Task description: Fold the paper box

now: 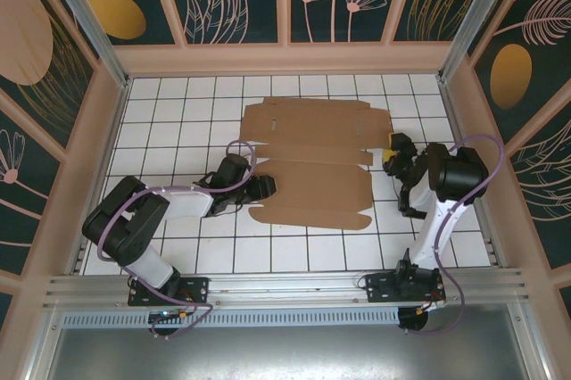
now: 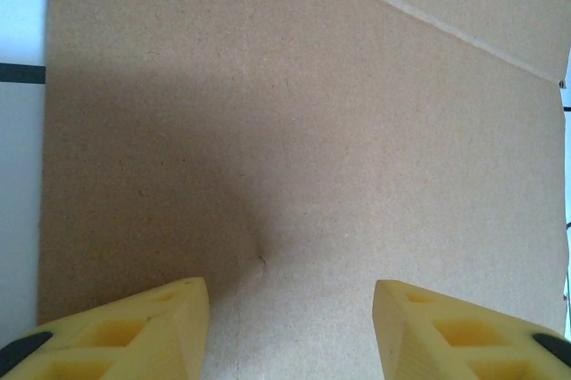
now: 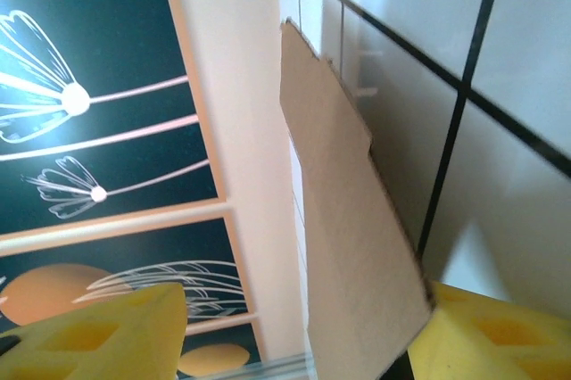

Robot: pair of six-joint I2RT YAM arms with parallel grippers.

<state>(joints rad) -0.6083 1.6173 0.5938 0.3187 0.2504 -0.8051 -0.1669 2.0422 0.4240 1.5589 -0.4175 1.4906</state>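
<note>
Unfolded paper box point(image 1: 312, 130) mid-frame — left gripper point(image 1: 264, 187) spread open over its left edge, right gripper point(image 1: 391, 153) open astride right flap.

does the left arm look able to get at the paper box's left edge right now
Probably yes: the left gripper sits at the left edge of the paper box, jaws open, with nothing between it and the cardboard.

Left gripper point(image 1: 266, 187) and right gripper point(image 1: 391, 152) both spread.
</note>
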